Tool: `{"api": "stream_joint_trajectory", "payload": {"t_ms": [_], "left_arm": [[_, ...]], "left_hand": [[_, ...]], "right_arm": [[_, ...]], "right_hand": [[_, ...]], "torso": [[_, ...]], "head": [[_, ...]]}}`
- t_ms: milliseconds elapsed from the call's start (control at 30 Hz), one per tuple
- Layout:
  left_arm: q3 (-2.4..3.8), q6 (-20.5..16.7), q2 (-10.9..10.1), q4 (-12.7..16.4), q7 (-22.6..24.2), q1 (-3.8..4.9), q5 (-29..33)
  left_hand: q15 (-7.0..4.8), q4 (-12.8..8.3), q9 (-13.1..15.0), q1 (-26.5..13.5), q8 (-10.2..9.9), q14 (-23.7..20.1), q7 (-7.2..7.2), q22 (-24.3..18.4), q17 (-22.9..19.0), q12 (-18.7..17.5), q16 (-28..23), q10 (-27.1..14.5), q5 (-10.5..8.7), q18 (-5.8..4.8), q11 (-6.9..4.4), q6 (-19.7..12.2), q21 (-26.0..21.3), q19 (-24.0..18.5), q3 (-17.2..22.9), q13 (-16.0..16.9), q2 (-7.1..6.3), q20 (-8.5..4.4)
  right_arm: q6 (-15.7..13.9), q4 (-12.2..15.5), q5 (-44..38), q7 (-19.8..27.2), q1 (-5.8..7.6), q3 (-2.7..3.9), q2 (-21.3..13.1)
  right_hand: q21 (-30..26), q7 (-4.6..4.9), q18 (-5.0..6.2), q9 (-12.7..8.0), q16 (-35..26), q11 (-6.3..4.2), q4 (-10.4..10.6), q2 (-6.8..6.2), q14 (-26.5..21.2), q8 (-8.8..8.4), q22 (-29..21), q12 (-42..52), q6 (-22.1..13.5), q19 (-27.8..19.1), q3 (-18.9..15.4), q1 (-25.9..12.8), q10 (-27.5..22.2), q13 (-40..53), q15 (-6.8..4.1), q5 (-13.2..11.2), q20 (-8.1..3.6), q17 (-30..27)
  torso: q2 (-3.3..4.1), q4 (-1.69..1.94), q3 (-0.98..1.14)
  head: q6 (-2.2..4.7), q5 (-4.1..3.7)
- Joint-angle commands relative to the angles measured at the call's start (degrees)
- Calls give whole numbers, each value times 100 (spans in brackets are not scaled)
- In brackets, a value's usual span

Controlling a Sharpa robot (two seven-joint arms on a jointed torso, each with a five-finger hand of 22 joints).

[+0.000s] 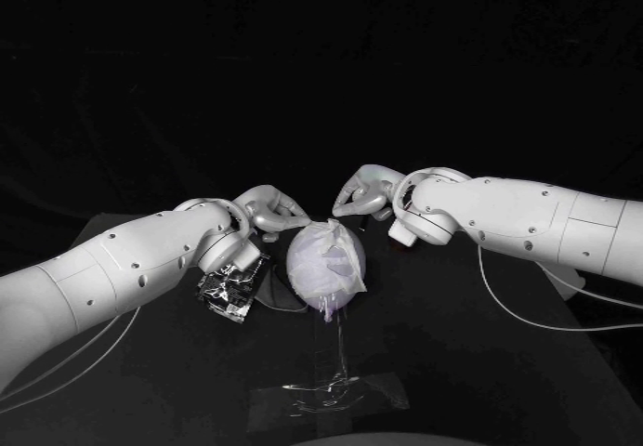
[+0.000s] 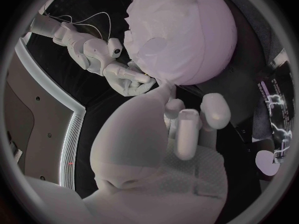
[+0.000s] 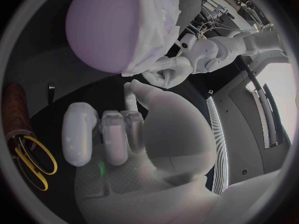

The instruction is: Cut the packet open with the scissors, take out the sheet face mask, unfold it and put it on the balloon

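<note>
At the centre of the head view, a pale lilac round balloon (image 1: 330, 295) rests on the table, held by clear tape. A thin white sheet face mask (image 1: 321, 249) lies wrinkled over it. The left hand (image 1: 275, 212) and right hand (image 1: 361, 193) curl their fingers at the mask's upper edge. I cannot tell whether they pinch it. A crinkled silver foil packet (image 1: 230, 286) lies just left of the balloon. The mask looks damp, limp and easily torn, so it is best held by its edges and smoothed lightly. The balloon is light and may tip.
</note>
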Motion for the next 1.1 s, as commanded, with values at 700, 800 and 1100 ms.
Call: {"api": "stream_joint_trajectory", "payload": {"t_ms": [700, 800, 1100], "left_arm": [[43, -574, -161, 178, 697, -2, 433], [44, -499, -175, 201, 665, -2, 409], [45, -366, -185, 223, 574, -1, 335]], "left_hand": [[-61, -366, 655, -508, 347, 252, -22, 74, 589, 66, 0, 433, 41, -100, -277, -99, 83, -2, 827, 219, -218, -85], [-59, -385, 681, -534, 359, 251, -21, 69, 587, 68, -1, 438, 41, -98, -276, -105, 81, -9, 871, 228, -231, -86], [-56, -477, 802, -662, 400, 247, -17, 85, 578, 76, -7, 456, 41, -99, -272, -142, 92, -10, 1075, 268, -285, -89]], "right_arm": [[47, -115, 17, 435, -18, -2, -70], [232, -133, 58, 392, -29, -2, -49], [744, -215, 262, 231, -80, -9, 54]], "right_hand": [[-745, 482, 23, 371, 20, 420, 290, -382, 598, -545, 1036, -802, -1092, -73, -413, -614, 87, 952, 366, 15, 225, 1509], [-746, 496, 25, 350, 20, 435, 322, -394, 598, -590, 1036, -784, -1106, -76, -462, -637, 96, 964, 383, 14, 244, 1509], [-736, 520, 33, 272, 20, 465, 494, -385, 598, -751, 1038, -702, -1154, -82, -666, -720, 133, 1016, 416, 12, 308, 1509]], "torso": [[2, 6, -6], [3, 3, -7], [6, 7, -6]], "head": [[39, -24], [39, -29], [30, -61]]}}
